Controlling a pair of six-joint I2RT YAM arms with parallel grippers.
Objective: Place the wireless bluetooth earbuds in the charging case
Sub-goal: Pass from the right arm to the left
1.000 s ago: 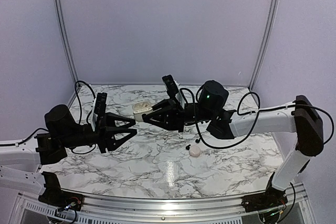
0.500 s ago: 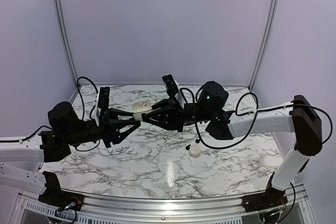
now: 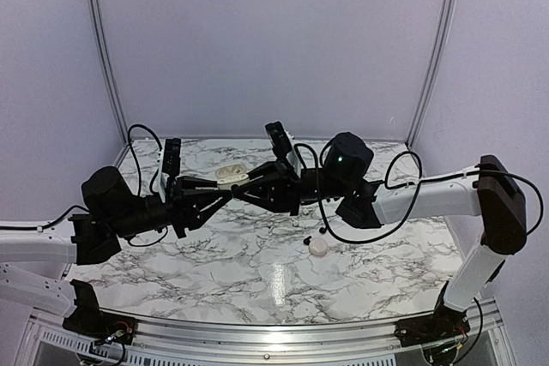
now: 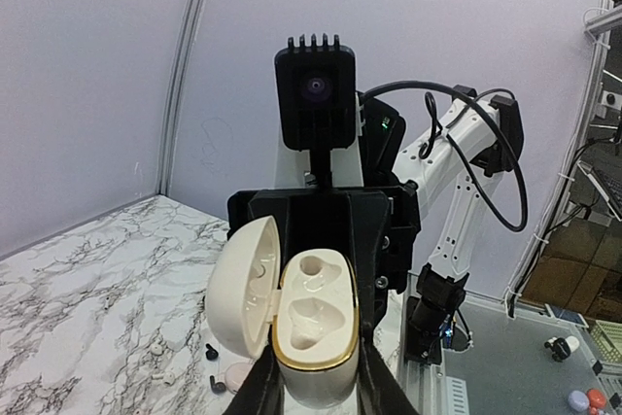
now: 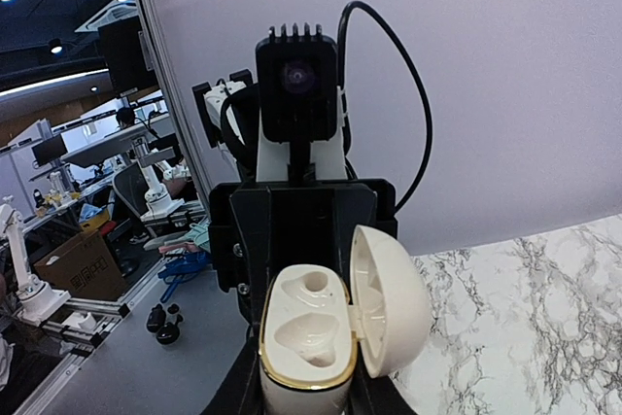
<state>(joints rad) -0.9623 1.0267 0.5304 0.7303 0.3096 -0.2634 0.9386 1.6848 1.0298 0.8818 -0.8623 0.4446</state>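
A cream charging case (image 3: 228,175) with a gold rim is held in the air between both grippers, above the far middle of the marble table. Its lid is open and both cavities are empty, as the left wrist view (image 4: 313,323) and the right wrist view (image 5: 303,337) show. My right gripper (image 3: 238,189) is shut on the case from the right. My left gripper (image 3: 226,192) is closed round it from the left, its fingers (image 4: 381,391) against the case's sides. Small black earbuds (image 3: 307,238) lie on the table below. A black bud (image 4: 211,351) and a white bud (image 4: 155,347) also show in the left wrist view.
A small round pinkish-white case (image 3: 318,247) lies on the table (image 3: 257,280) beside the black buds, also in the left wrist view (image 4: 236,373). White walls and metal posts close the back and sides. Cables hang from both arms.
My left gripper has moved right and up from an open stance apart from the case, and its fingers have closed in round the case. The right gripper kept holding the case still.
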